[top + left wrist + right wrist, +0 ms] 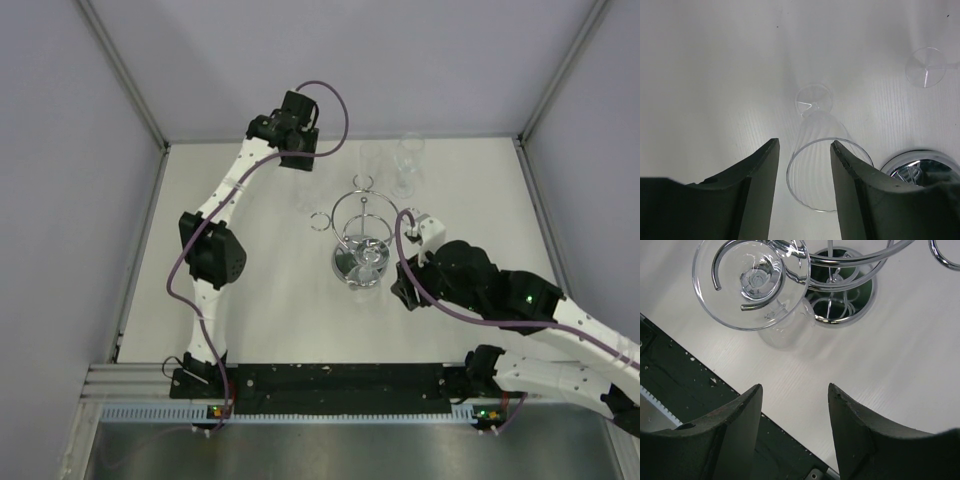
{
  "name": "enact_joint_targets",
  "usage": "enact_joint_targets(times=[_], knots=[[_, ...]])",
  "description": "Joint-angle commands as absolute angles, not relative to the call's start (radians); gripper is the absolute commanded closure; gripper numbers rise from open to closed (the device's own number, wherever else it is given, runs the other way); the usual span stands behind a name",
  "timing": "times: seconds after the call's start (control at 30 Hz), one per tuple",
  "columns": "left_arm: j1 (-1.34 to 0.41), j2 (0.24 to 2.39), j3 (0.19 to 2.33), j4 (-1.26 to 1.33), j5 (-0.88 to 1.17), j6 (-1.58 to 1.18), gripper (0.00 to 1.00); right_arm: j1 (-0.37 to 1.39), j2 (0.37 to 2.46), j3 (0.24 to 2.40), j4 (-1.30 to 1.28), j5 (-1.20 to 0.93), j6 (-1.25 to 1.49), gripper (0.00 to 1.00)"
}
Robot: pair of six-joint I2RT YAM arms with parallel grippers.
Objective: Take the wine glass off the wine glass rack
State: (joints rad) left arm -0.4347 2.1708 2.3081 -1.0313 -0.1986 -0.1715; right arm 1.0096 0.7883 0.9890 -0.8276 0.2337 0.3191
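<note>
We find the clear stemmed wine glass (750, 282) hanging bowl-down, its round foot resting in a small loop of the chrome wire rack with the mirrored round base (840, 321). In our judgement it has to slide out sideways rather than lift. Our right gripper (795, 387) hovers near it, fingers spread and empty. Our left gripper (805, 145), likewise spread and holding nothing, sits over a second clear glass (820, 130) on the white table (700, 75).
</note>
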Motion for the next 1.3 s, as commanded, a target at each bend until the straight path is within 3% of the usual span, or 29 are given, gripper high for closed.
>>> enact_joint_targets(times=[0.0, 0.83, 1.03, 1.27], knots=[[-0.433, 2.111, 2.322, -0.974, -0.184, -0.184, 0.48, 1.000, 0.787, 0.992, -0.788, 0.224, 0.334, 0.45], [-0.431, 1.988, 2.312, -0.945, -0.370, -0.140, 0.42, 0.999, 0.813, 1.046, -0.764, 0.262, 0.388, 0.44], [-0.433, 1.898, 2.277, -0.922, -0.354, -0.146, 0.41, 0.999, 0.804, 1.120, -0.762, 0.270, 0.426, 0.43], [-0.433, 1.761, 2.083, -0.861, -0.181, -0.195, 0.41, 0.999, 0.775, 1.190, -0.773, 0.157, 0.462, 0.41]])
